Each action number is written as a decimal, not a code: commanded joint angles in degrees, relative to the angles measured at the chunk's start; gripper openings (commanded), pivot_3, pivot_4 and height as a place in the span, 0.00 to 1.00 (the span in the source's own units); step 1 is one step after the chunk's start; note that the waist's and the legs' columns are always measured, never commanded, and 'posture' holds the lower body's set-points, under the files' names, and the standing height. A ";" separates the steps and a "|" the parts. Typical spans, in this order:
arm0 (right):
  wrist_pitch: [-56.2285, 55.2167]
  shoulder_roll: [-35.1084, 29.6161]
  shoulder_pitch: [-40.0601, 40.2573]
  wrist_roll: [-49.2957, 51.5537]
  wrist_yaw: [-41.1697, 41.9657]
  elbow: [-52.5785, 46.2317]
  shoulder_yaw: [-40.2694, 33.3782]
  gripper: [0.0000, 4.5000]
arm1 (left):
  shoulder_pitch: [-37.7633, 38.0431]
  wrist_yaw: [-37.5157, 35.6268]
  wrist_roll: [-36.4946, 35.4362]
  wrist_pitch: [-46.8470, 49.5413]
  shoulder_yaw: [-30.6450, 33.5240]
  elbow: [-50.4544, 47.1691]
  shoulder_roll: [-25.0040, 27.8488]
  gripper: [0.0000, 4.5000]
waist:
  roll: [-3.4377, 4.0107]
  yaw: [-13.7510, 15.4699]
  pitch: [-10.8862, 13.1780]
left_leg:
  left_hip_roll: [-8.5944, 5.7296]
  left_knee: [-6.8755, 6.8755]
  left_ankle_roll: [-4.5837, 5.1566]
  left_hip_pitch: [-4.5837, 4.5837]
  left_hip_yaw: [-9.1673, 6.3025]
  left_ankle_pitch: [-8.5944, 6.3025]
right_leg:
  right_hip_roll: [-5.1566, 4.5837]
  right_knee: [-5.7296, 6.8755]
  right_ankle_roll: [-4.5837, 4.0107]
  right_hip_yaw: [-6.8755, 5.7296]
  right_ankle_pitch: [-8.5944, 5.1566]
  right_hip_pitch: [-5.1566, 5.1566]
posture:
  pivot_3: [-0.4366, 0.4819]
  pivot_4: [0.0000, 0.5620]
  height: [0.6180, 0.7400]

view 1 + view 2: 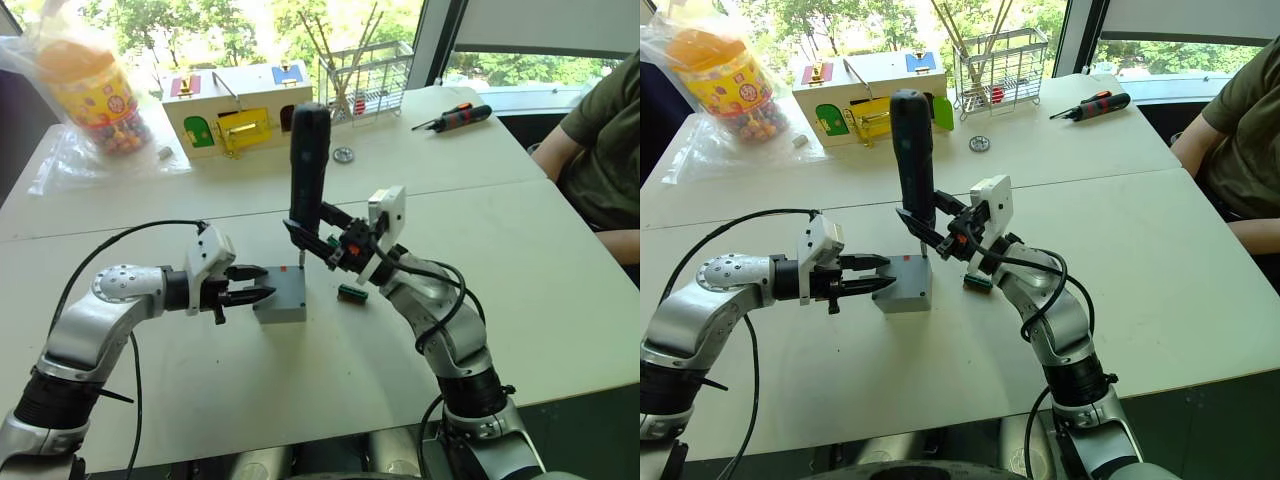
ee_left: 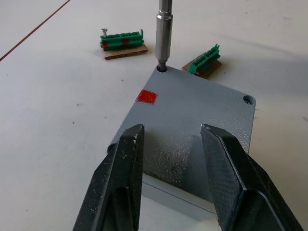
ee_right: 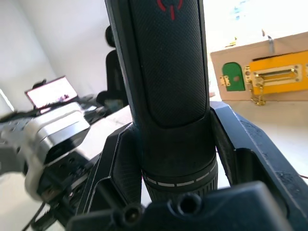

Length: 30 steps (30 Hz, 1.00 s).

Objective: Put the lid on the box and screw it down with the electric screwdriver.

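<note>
The grey box (image 1: 285,305) sits mid-table with the lid (image 2: 192,120) lying flat on top, a red mark (image 2: 146,96) near one corner. My right gripper (image 1: 322,240) is shut on the lower body of the electric screwdriver (image 1: 309,160), which stands nearly upright. Its metal bit (image 2: 164,33) rests in a corner screw hole of the lid. From the left, my left gripper (image 1: 266,282) reaches level to the box and is open, its two fingers (image 2: 120,168) apart over the lid's near edge.
Two green terminal blocks (image 2: 122,41) (image 2: 204,58) lie just beyond the box. At the back stand a wooden toy house (image 1: 235,110), a wire rack (image 1: 365,75), a bagged candy jar (image 1: 95,95) and a red-and-black hand screwdriver (image 1: 455,118). A person (image 1: 605,130) sits at the right.
</note>
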 commanded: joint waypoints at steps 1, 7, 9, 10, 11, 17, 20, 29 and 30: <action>0.13 -0.05 1.90 -1.72 1.42 2.38 4.19 0.40 | -0.06 -0.23 0.41 0.50 -1.13 -1.01 0.16 0.41 | 0.01 -0.01 -0.02 | 0.00 -0.02 0.00 0.03 0.00 0.00 | 0.00 0.00 0.00 0.00 0.00 0.02 | 0.48 0.27 1.00; -2.28 0.40 3.46 -3.21 1.93 5.35 5.79 0.40 | 0.44 -0.39 1.46 0.30 -2.54 -1.54 0.47 0.41 | 0.02 -0.05 -0.10 | 0.06 -0.70 0.01 0.98 0.10 -0.01 | -0.01 -0.52 0.00 0.04 -0.02 0.64 | 0.48 0.27 1.00; -3.05 0.37 3.79 -3.74 2.07 6.36 5.84 0.40 | 0.65 -0.46 1.50 0.16 -2.80 -1.57 0.42 0.41 | 0.02 -0.12 -0.11 | 0.13 -0.76 0.00 1.08 0.10 -0.01 | 0.12 -0.68 0.00 0.04 -0.02 0.95 | 0.48 0.27 1.00; -3.38 0.36 3.95 -3.92 2.19 6.71 5.85 0.40 | 0.68 -0.50 1.50 0.15 -2.86 -1.58 0.41 0.41 | 0.02 -0.12 -0.12 | 0.14 -0.77 0.00 1.14 0.10 -0.01 | 0.13 -0.69 0.00 0.05 -0.02 0.94 | 0.48 0.27 1.00; -3.67 0.13 4.22 -4.34 2.42 7.10 6.16 0.40 | 0.67 -0.57 1.50 0.13 -2.89 -1.54 0.41 0.41 | 0.02 -0.10 -0.12 | 0.15 -0.78 0.00 1.20 0.10 -0.01 | 0.13 -0.69 0.00 0.05 -0.02 0.94 | 0.48 0.27 1.00; -4.87 -0.30 5.22 -5.32 2.86 8.97 6.28 0.40 | 0.80 -0.66 1.65 -0.05 -3.06 -1.40 0.27 0.41 | 0.01 -0.01 -0.13 | 0.16 -0.94 0.02 1.70 0.11 -0.04 | 0.14 -0.75 0.00 0.09 -0.03 1.28 | 0.48 0.27 1.00; -5.06 -0.04 5.23 -5.47 2.67 10.56 5.98 0.40 | 0.97 -0.90 1.77 -0.36 -3.04 -1.16 0.36 0.41 | 0.03 -0.01 -0.25 | 0.16 -0.98 0.03 1.76 0.12 -0.05 | 0.15 -0.77 0.00 0.11 -0.03 1.31 | 0.48 0.27 1.00; -6.15 0.57 5.11 -5.75 2.10 14.06 5.30 0.40 | 0.46 -1.29 2.72 -1.34 -3.40 0.07 -0.22 0.41 | 0.04 0.05 -0.98 | 0.16 -1.06 0.28 1.82 0.12 -0.20 | 0.16 -0.82 -0.01 0.12 -0.04 1.34 | 0.48 0.27 1.00; -6.13 0.64 5.07 -5.62 2.09 14.14 5.22 0.40 | 0.47 -1.39 2.91 -1.49 -3.52 0.15 -0.29 0.41 | 0.05 0.07 -1.04 | 0.16 -1.07 0.29 1.84 0.12 -0.20 | 0.16 -0.82 -0.01 0.13 -0.04 1.35 | 0.48 0.27 1.00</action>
